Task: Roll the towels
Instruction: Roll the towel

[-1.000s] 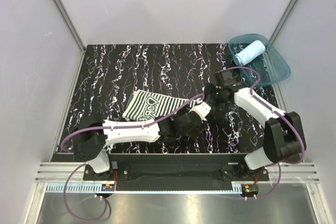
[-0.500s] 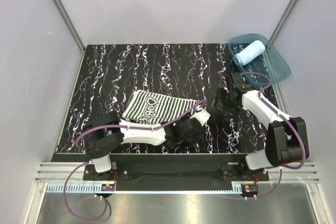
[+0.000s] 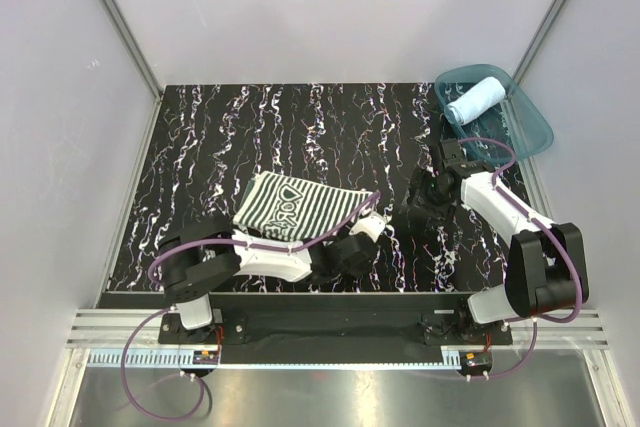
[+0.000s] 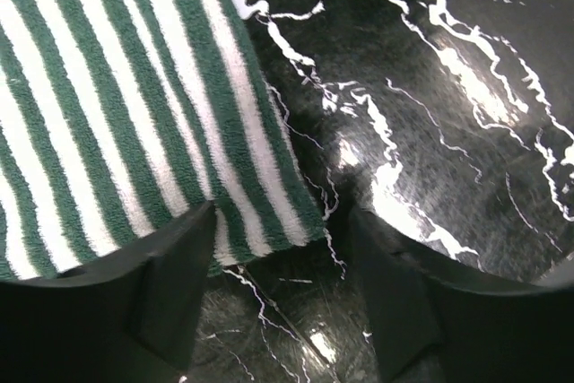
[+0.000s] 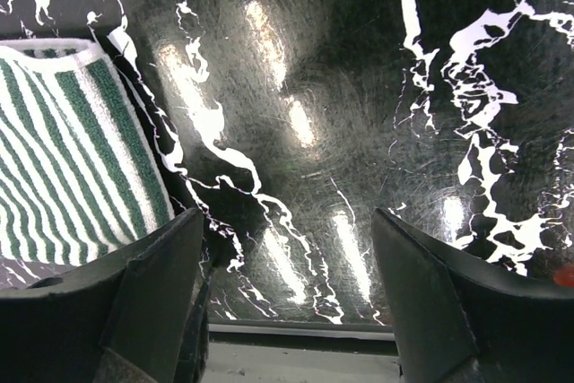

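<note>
The striped green-and-white towel (image 3: 295,205) lies flat on the black marbled table. My left gripper (image 3: 345,245) hangs low over its near right corner. In the left wrist view the towel (image 4: 117,105) fills the upper left, and its corner reaches in between the open jaws of the left gripper (image 4: 278,253). The left finger (image 4: 170,284) overlaps the cloth's edge. My right gripper (image 3: 418,197) stands open to the right of the towel. The right wrist view has bare table between the jaws of the right gripper (image 5: 287,257) and the towel's edge (image 5: 72,159) at the left. The light blue towel (image 3: 476,99) lies rolled in the tub.
A translucent teal tub (image 3: 530,132) stands at the table's far right corner. White walls and aluminium rails close in the table on three sides. The table's near edge (image 5: 296,338) shows at the bottom of the right wrist view.
My left gripper has drawn back toward the near edge along the towel's right side, and its jaws have narrowed. The right gripper swung a little to the right, then held.
</note>
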You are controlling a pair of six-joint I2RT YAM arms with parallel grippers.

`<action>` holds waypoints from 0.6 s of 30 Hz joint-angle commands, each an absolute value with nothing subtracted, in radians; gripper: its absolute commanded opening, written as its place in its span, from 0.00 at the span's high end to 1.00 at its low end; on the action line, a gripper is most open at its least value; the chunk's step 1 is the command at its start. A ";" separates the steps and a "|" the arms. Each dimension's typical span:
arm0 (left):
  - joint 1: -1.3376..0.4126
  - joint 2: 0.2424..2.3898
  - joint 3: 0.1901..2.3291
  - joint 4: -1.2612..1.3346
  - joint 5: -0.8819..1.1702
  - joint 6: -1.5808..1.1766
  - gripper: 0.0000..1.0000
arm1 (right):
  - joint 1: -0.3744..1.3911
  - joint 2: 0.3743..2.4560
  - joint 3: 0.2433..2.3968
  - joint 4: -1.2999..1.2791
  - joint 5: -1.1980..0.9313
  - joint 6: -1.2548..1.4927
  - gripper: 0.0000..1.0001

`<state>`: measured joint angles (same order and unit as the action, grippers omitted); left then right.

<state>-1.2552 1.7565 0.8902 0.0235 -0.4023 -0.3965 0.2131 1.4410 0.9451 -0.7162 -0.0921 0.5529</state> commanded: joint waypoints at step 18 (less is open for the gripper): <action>-1.243 1.482 0.727 0.057 -0.399 -0.604 1.00 | 0.209 1.292 0.962 -0.591 -0.402 0.567 0.28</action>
